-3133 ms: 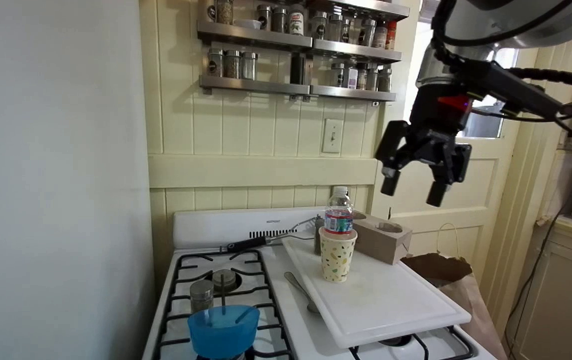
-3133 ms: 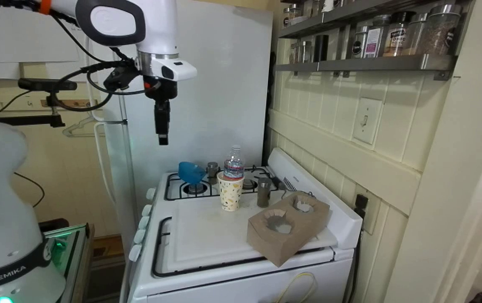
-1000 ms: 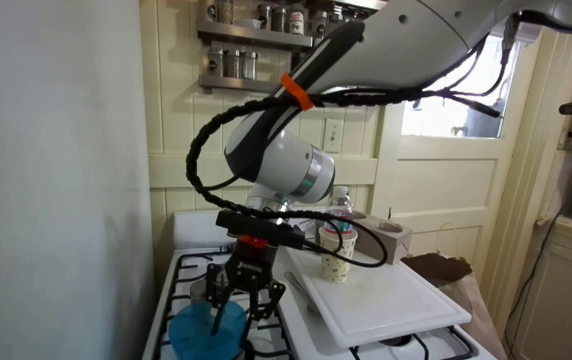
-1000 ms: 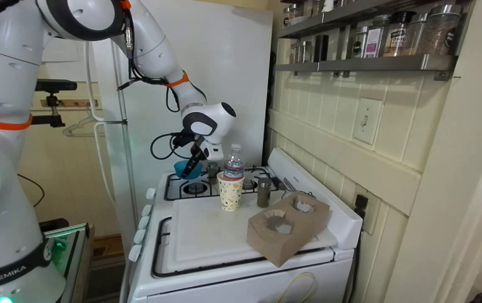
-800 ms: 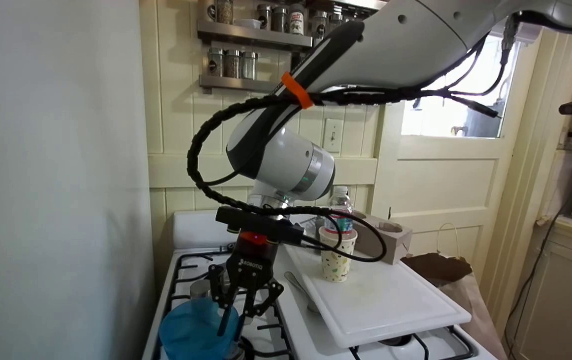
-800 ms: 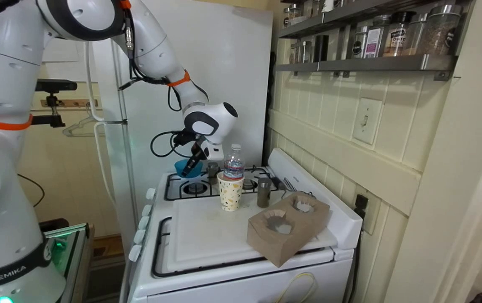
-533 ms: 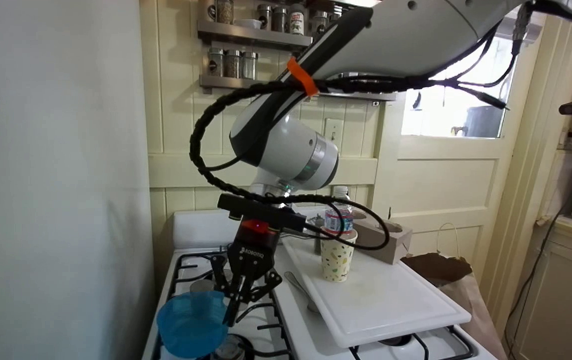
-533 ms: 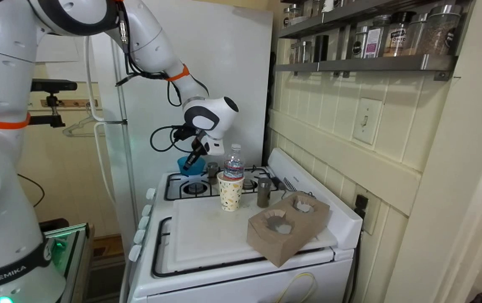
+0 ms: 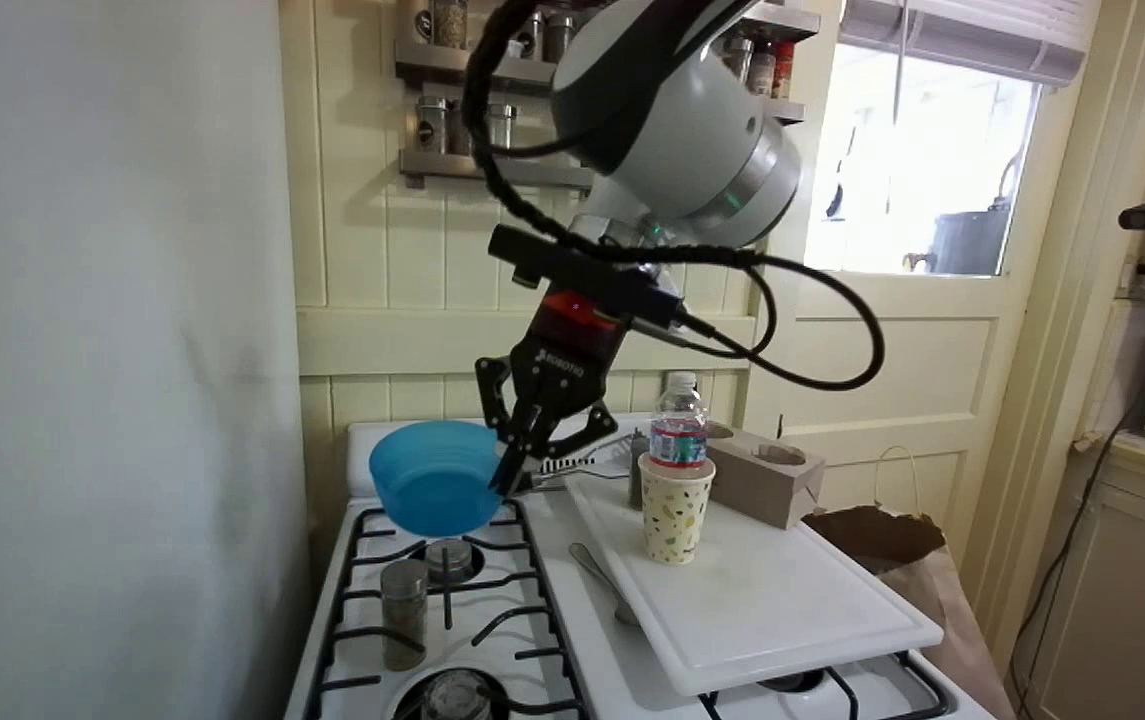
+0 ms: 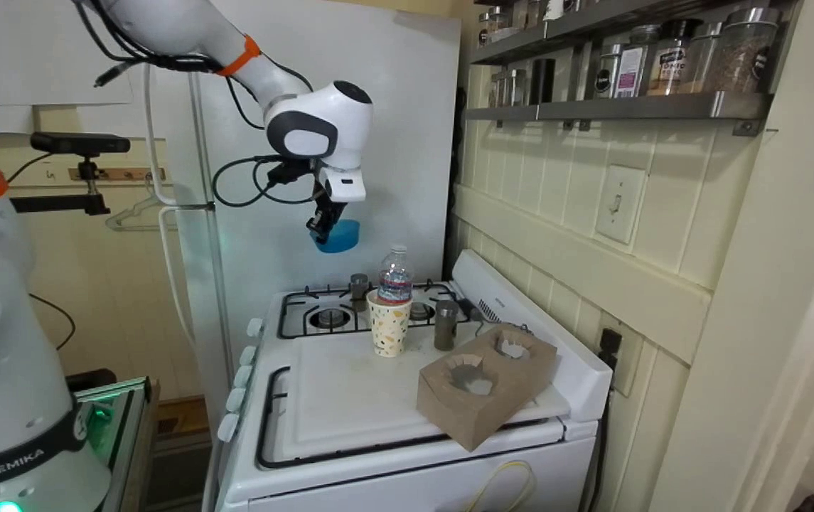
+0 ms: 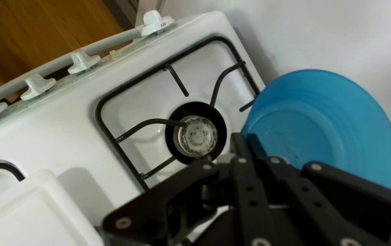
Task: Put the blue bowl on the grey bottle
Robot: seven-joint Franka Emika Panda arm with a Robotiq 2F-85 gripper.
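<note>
My gripper (image 9: 504,484) is shut on the rim of the blue bowl (image 9: 432,478) and holds it in the air above the front burners' side of the stove. The bowl hangs tilted off one side of the fingers. In the wrist view the bowl (image 11: 338,119) lies right of the fingertips, its rim pinched between the two fingers (image 11: 238,145). The bottle (image 9: 680,425), see-through with a red and blue label, stands upright in a cream patterned cup (image 9: 674,515). In both exterior views the bottle and cup are apart from the bowl. The wrist view does not show the bottle.
A glass spice jar (image 9: 404,620) stands on the stove grate below the bowl. Cup and a brown cardboard holder (image 10: 485,384) share the white cutting board (image 9: 792,620). A spoon (image 9: 604,588) lies beside the board. Metal spice shelves (image 10: 634,107) stick out from the wall.
The fingers were apart at the bowl's rim a second ago and have closed on it. Since half a second ago the gripper has lifted the bowl off the burner, up and toward the bottle's side.
</note>
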